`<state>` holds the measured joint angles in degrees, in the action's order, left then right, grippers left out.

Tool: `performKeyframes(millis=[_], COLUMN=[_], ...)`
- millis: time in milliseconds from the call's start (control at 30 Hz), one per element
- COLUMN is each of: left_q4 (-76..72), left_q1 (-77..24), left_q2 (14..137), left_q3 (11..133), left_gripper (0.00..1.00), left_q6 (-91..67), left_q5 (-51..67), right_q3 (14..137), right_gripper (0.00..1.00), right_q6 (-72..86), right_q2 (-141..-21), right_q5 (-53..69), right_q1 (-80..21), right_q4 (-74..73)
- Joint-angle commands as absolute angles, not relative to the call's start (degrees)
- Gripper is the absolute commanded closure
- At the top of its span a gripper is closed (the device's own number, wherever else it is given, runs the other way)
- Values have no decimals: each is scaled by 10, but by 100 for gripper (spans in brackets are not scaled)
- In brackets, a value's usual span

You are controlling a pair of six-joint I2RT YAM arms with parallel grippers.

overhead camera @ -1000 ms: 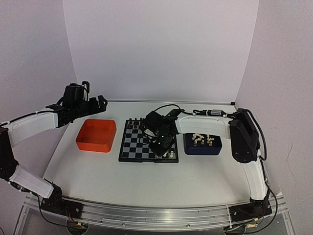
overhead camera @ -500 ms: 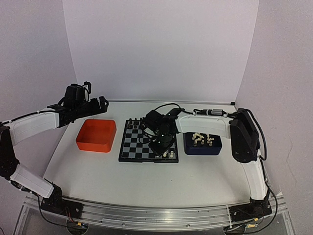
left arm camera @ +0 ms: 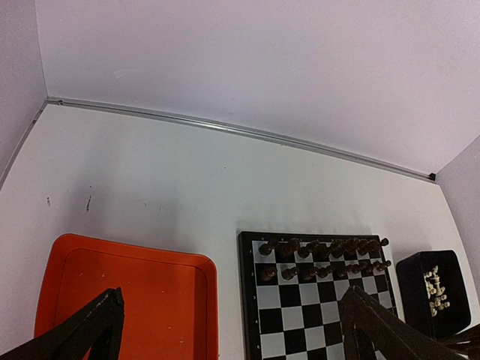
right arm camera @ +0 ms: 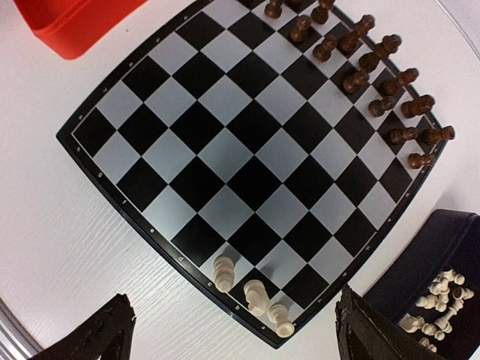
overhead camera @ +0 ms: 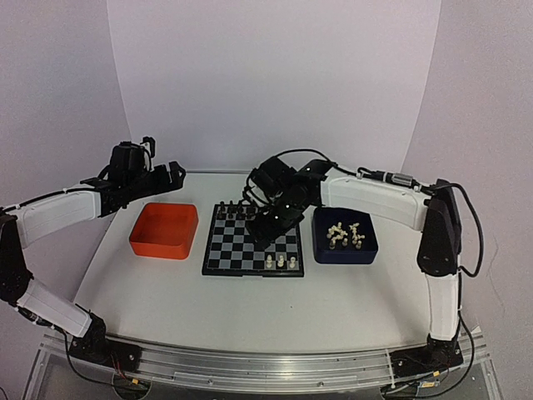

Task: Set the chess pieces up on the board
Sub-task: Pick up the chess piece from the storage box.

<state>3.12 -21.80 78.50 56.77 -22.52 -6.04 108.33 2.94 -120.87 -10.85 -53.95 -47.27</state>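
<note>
The board (overhead camera: 241, 246) lies mid-table, also in the right wrist view (right arm camera: 225, 150) and the left wrist view (left arm camera: 315, 315). Three cream-white chess pieces (overhead camera: 281, 261) stand on its near right row (right arm camera: 255, 296). Several more cream pieces (overhead camera: 345, 235) lie in the dark blue tray (overhead camera: 346, 250), seen too in the right wrist view (right arm camera: 431, 300). Black chessmen (right arm camera: 375, 67) fill the two far rows. My right gripper (overhead camera: 271, 223) hovers open and empty above the board's right part. My left gripper (overhead camera: 171, 172) is open and empty, above and behind the orange tray.
The orange tray (overhead camera: 164, 230) sits empty left of the board, also in the left wrist view (left arm camera: 127, 300). The dark blue tray stands right of the board. White walls enclose the table's back and sides.
</note>
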Motion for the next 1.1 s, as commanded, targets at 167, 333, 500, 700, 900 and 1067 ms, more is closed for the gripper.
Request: performKeyframes(millis=[167,333,500,700,900,1067], left_q4=[7,5,-18,-47,-55,-55], left_q1=[-218,-218,-218,-218,-218,-218], left_q2=[760,757,766,819,880,922], left_q3=[594,601,603,624,671,712], left_gripper=[0,0,0,0,0,0], left_q6=[-227,-231,-225,-225,-215,-206], left_q5=[-57,-56,-45,-10,-19,-30], right_q3=[1077,1036,987,928,911,896], right_gripper=[9,9,9,11,12,10], right_q6=[76,112,114,61,6,-86], right_q2=[-1092,-1045,-1011,-997,-1009,-1022], right_q5=[-92,-71,-28,75,116,134], right_q1=[-449,-378,-312,-235,-179,-160], right_q4=[-474,-474,-473,-468,-469,-473])
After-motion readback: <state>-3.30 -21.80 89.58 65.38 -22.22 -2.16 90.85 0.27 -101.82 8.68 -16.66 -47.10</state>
